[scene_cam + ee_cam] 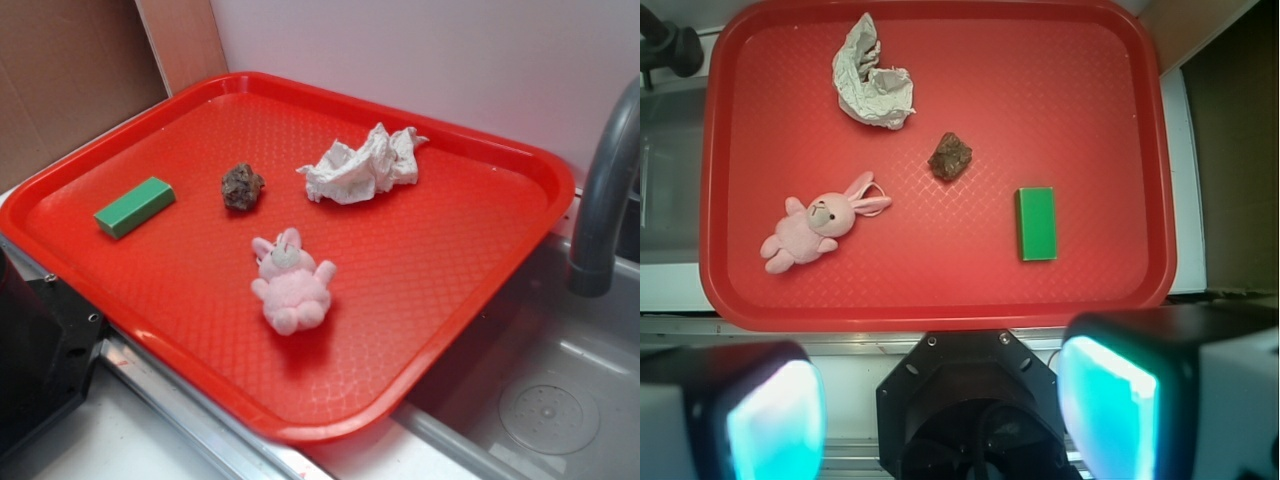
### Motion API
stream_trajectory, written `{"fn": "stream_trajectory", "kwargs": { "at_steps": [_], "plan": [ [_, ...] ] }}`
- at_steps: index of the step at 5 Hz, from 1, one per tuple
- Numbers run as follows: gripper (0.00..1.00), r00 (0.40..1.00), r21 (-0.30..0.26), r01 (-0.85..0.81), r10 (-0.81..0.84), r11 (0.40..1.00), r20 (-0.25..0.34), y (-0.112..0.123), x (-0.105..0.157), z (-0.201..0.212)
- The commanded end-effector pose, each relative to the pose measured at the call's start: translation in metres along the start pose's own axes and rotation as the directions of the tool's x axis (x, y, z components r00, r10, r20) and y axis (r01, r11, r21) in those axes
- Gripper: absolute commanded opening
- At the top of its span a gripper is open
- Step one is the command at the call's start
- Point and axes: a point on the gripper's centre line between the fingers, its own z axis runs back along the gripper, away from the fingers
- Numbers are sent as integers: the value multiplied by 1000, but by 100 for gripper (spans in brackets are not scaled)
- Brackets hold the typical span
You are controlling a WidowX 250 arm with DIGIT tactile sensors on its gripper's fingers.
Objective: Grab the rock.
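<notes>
Exterior view: a lumpy dark rock (pixel 242 187) sits loose on a red tray (pixel 450 290), between a green block (pixel 134 207) and crumpled white paper (pixel 362 166), with no clear long axis. Wrist view: the gripper (pixel 940 400) hangs above the tray's near edge, fingers (pixel 1108 405) spread wide and empty, the rock near tray centre, well apart.

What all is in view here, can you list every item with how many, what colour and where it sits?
Red plastic tray: one, red, beside the sink.
Rough dark brown-grey rock: one, near tray centre.
Crumpled white paper wad: one, white, far side of tray.
Pink plush bunny toy: one, pink, lying on tray.
Green rectangular block: one, green, flat on tray.
Grey faucet: one, grey, over metal sink.
Hand: one, black with glowing teal pads, open, off the tray's near edge.
</notes>
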Motion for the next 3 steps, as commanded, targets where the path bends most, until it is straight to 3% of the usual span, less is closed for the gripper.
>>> {"fn": "stream_trajectory", "kwargs": {
  "at_steps": [1,3],
  "plan": [
    [100,1000,0,0,0,1000,0,0,0,0],
    [100,995,-11,-91,92,996,40,9,25,-36]
  ]
}}
